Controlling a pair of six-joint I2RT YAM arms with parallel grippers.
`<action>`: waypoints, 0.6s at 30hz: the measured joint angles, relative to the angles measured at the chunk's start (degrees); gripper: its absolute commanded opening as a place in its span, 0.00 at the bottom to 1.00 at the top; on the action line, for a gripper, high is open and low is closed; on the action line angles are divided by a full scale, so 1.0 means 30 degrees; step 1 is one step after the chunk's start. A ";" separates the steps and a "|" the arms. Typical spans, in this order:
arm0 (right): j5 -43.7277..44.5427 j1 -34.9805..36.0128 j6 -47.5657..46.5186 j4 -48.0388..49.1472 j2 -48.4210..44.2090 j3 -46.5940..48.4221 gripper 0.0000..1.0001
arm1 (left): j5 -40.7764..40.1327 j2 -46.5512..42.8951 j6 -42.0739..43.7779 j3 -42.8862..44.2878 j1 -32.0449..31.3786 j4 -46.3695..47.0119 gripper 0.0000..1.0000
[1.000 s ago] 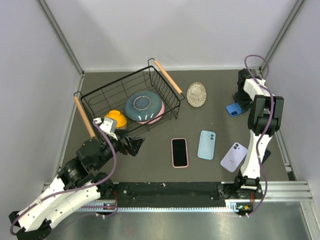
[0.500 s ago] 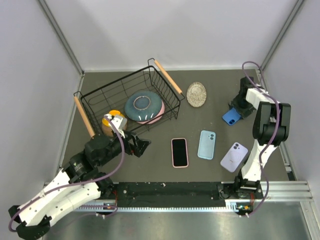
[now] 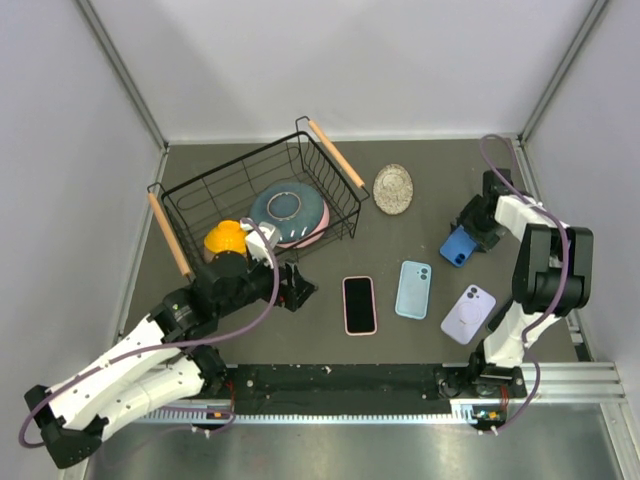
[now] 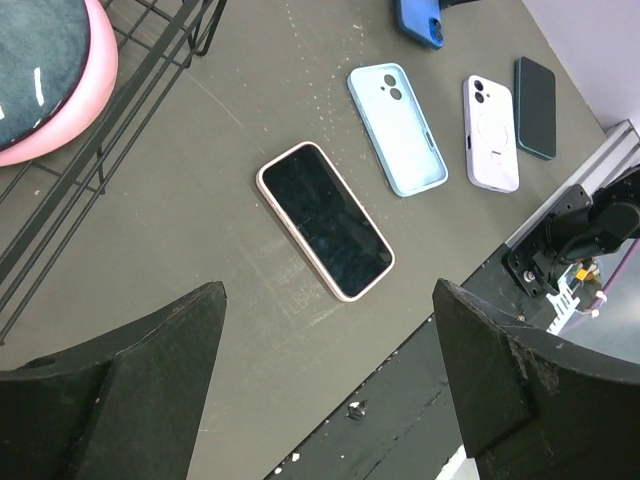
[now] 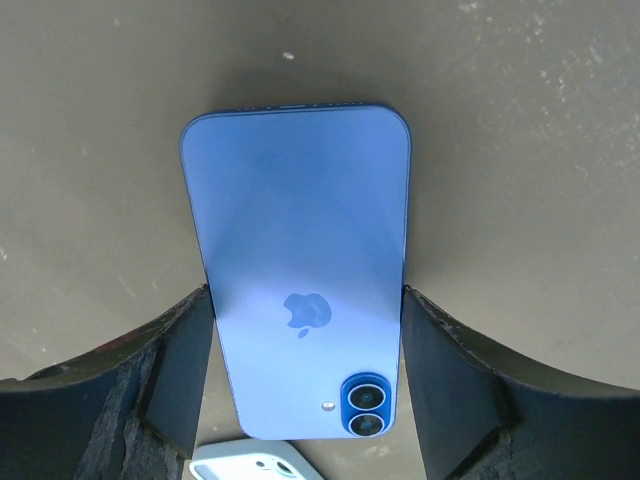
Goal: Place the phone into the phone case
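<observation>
A blue phone (image 5: 295,230) lies back-up, camera lenses showing, between the fingers of my right gripper (image 5: 305,300), which is shut on its long edges; in the top view it (image 3: 459,247) is at the right of the mat under that gripper (image 3: 468,236). A light blue case (image 3: 413,289) lies open side up and a lilac case (image 3: 468,313) back-up at the middle front. A pink-edged phone (image 3: 359,304) lies screen-up to their left. My left gripper (image 3: 297,286) is open and empty left of the pink-edged phone, which shows in the left wrist view (image 4: 325,220) ahead of the jaws.
A black wire basket (image 3: 200,205) with wooden handles holds a pink-and-blue bowl (image 3: 289,214) and an orange item (image 3: 224,238) at the back left. A round patterned disc (image 3: 393,188) lies behind the phones. A dark green phone (image 4: 536,92) lies past the lilac case (image 4: 490,132).
My left arm has swung right, bringing its open gripper closer to the pink-edged phone. My right gripper has drawn the blue phone nearer and slightly left.
</observation>
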 measured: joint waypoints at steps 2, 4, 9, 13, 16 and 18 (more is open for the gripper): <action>-0.0226 0.0000 -0.0160 0.0197 -0.0350 -0.0284 0.49 | 0.0022 0.0364 -0.0058 0.0117 0.0000 0.0000 0.88; -0.0459 0.0000 -0.0299 0.0372 -0.0627 -0.0517 0.48 | 0.0153 0.0867 -0.0146 0.0408 0.0000 0.0036 0.86; -0.1166 0.0000 -0.0590 0.0605 -0.1333 -0.0918 0.47 | 0.0801 0.2076 -0.0656 0.0838 0.0000 0.0743 0.84; -0.1705 0.0044 -0.0641 0.0903 -0.2295 -0.1639 0.46 | 0.1297 0.3038 -0.0969 0.1042 -0.0007 0.1253 0.83; -0.2084 0.0299 -0.0619 0.1158 -0.3198 -0.2397 0.46 | 0.1515 0.3657 -0.1129 0.1348 -0.0051 0.1450 0.82; -0.2441 0.0605 -0.0525 0.1428 -0.3818 -0.2951 0.45 | 0.1625 0.4146 -0.1180 0.1676 -0.0131 0.1610 0.81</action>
